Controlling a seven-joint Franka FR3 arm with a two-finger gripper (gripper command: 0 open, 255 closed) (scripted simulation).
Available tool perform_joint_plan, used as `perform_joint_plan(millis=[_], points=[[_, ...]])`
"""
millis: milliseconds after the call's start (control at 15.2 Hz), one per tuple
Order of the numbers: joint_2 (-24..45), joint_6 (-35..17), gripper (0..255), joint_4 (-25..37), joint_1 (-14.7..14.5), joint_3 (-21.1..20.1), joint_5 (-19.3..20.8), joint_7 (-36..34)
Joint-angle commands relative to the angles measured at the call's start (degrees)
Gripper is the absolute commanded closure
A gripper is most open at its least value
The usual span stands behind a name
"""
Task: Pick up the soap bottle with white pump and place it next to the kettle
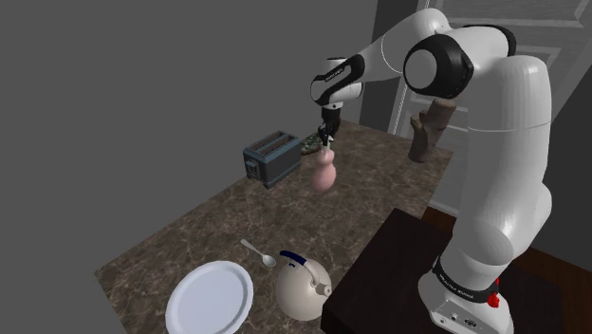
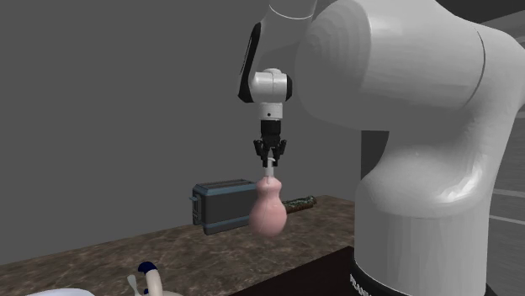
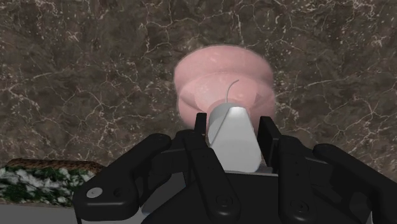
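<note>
Clasping the bottle (image 1: 324, 174) by its white pump (image 3: 233, 139) in the gripper (image 1: 329, 137), jaws narrowed tight on that pump. Holding it upright, pink body in the air above the counter (image 1: 213, 226), near the toaster (image 1: 270, 158), well apart from the kettle (image 1: 302, 287) beside the plate (image 1: 210, 297) and spoon (image 1: 256, 252).

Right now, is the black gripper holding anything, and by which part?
Yes: the black two-finger gripper clasps the rounded pink soap bottle by its white pump, with the body hanging below.
</note>
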State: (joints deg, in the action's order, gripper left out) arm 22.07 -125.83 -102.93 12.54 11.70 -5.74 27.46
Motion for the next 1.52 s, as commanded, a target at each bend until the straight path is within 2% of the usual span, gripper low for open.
perform_joint_plan(millis=[0,1452], points=[[-0.72,1.51,255,0.87,-0.08,0.09,0.23,-0.19],[-5.80,16.56,255,10.97,-0.28,0.69,1.77,-1.27]])
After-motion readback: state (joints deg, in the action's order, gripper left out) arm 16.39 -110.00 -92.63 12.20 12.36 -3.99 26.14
